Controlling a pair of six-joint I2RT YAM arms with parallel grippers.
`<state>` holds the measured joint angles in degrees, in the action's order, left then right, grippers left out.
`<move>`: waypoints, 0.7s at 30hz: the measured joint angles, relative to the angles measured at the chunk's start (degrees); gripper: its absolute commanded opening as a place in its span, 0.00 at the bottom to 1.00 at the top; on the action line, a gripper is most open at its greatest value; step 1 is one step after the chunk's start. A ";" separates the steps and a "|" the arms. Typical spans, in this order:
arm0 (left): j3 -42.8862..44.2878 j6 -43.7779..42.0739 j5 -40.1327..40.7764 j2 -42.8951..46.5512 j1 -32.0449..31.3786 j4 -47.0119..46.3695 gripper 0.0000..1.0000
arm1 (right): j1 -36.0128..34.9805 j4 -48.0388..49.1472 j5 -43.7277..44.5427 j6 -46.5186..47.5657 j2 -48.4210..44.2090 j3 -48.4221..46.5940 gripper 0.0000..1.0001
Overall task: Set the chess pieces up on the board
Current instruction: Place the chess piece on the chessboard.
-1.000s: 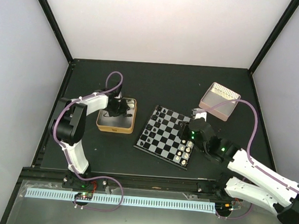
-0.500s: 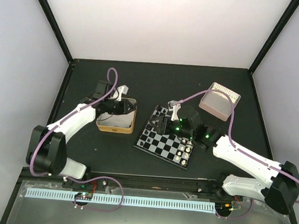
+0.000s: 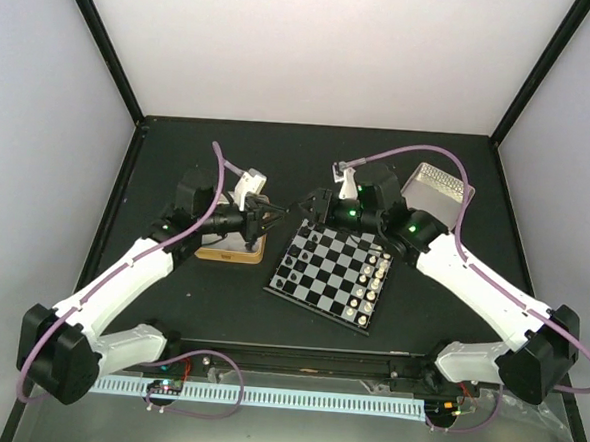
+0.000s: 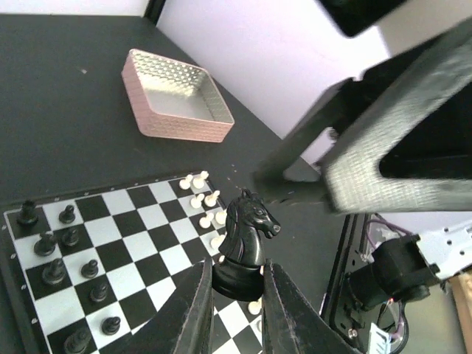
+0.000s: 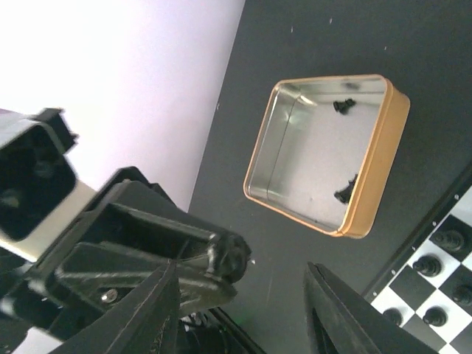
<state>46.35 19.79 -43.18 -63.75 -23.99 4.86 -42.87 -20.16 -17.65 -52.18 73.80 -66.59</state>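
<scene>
Black knight (image 4: 248,234) pinched in the left gripper (image 4: 234,269); right gripper (image 3: 308,204) spread, holding nothing.

I see the left arm stretched far and to the right over the gold-rimmed tin (image 5: 369,177), its fingers pressed on the knight's base. The piece is sideways in the air, off the board (image 3: 327,278), near its far-left corner. The right arm reaches left across the board's far edge, its open fingers facing the left gripper's tip; I cannot tell whether they touch. Black pieces (image 3: 309,244) stand on the board's left side, white pieces (image 3: 371,281) on its right. Two more black pieces (image 5: 345,193) lie in the tin. The pink box (image 4: 173,125) sits far right.
</scene>
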 measured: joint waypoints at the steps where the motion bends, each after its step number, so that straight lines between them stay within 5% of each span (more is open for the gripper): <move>1: 0.04 -1.07 0.33 0.72 -0.70 -0.22 0.07 | 0.04 -0.85 -0.76 0.31 0.20 -0.44 0.46; 21: 2.19 -10.67 4.50 0.59 -3.58 4.96 0.07 | 0.22 -0.59 -8.37 0.72 2.95 -0.83 0.34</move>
<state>48.53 9.13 -38.68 -63.16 -27.57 9.82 -42.65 -20.75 -26.02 -51.46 76.75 -67.42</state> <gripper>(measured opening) 0.170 0.394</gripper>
